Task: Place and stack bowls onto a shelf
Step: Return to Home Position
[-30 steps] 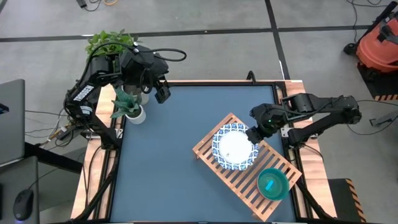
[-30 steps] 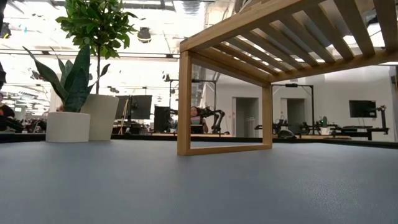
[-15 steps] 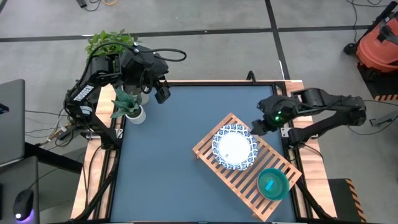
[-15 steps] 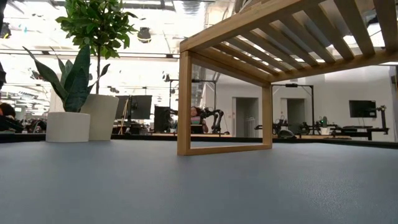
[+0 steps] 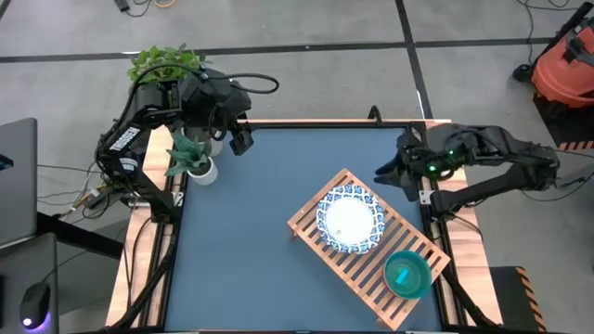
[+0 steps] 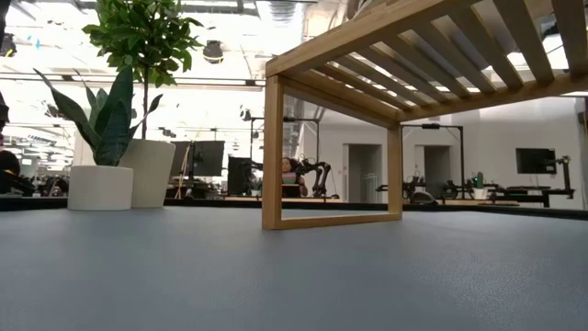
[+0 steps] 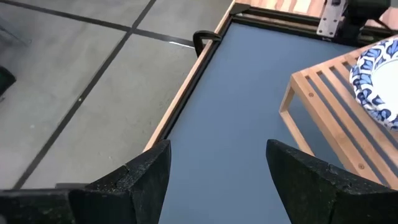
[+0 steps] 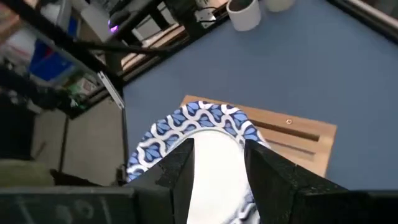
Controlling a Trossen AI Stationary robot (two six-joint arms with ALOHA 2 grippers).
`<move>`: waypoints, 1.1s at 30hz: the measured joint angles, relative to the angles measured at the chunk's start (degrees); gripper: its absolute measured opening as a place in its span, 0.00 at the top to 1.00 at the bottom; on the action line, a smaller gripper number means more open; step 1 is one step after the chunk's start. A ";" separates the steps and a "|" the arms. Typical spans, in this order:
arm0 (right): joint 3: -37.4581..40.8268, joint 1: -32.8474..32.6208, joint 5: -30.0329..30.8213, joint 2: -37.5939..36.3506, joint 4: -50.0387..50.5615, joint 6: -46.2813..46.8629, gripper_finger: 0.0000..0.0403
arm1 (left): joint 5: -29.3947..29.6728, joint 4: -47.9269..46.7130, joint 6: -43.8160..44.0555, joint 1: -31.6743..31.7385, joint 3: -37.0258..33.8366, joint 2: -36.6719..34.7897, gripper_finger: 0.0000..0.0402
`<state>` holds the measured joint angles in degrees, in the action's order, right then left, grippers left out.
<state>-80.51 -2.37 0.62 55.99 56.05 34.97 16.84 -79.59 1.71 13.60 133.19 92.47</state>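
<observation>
The light-wood slatted shelf stands slantwise on the dark blue table's right half. A white bowl with a blue patterned rim sits on its far end. A teal bowl sits on its near end. My right gripper hovers open off the shelf's far right, above the table. In its wrist view the white bowl shows beyond the open fingers. My left gripper waits open and raised at the table's far left corner. From there it looks across at the shelf.
A snake plant in a pale pot and a leafy plant stand at the far left edge, behind my left arm. In the low view the pots rise left of the shelf's leg. Bare blue tabletop lies left of the shelf.
My right gripper has drawn away from the white bowl's right rim. It has risen toward the table's far right corner and rolled about its own line. The white bowl stays where it was on the shelf.
</observation>
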 joint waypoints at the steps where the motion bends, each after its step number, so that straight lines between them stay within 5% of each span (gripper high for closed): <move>1: 0.00 0.20 -0.10 -0.26 0.39 -2.04 0.59 | 0.01 -0.29 0.64 0.01 0.00 0.00 0.38; 4: 0.00 0.24 -0.26 -0.94 0.47 -5.91 0.59 | -1.39 0.95 -0.68 0.01 -0.73 0.00 0.38; 11: 0.01 1.66 -0.57 -3.45 -5.68 -21.22 0.59 | -24.74 16.21 -5.91 1.75 -1.09 -2.04 0.38; 20: 3.50 2.97 -0.64 -17.50 -10.82 -23.51 0.59 | -21.40 18.96 -7.97 1.57 -4.80 -12.52 0.38; 24: 8.55 2.97 0.72 -27.43 -16.49 -23.46 0.59 | -16.78 24.80 -7.08 0.23 -17.49 -21.48 0.38; 33: 22.43 2.95 5.66 -42.77 -22.91 -17.64 0.59 | -16.40 51.03 -0.68 -0.54 -60.01 -43.95 0.38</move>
<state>-58.08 0.58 6.29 13.22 33.14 17.32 0.44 -28.56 1.03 13.06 73.18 48.52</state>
